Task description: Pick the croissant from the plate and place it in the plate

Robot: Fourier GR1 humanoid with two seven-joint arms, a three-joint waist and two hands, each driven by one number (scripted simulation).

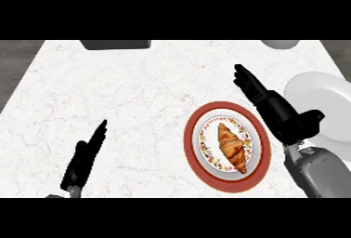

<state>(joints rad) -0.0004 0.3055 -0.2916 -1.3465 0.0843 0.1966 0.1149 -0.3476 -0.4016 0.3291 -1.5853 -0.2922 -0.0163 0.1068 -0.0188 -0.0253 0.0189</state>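
The right hand (277,111) hangs over the counter (137,93) between two plates, its black fingers straight and stretched toward the far edge, thumb jutting right over the white plate (322,93); it holds nothing. Its grey forearm comes in from the lower right corner. The left hand (86,158) rests at the lower left, fingers straight and together, pointing up the view. The croissant (231,146), golden brown, ridged and tapering at both ends, lies lengthwise on the red plate (205,116), which has a wide red rim and a patterned inner ring. The counter is pale veined marble. A dark object (115,44) and a grey one (279,44) sit at the far edge.
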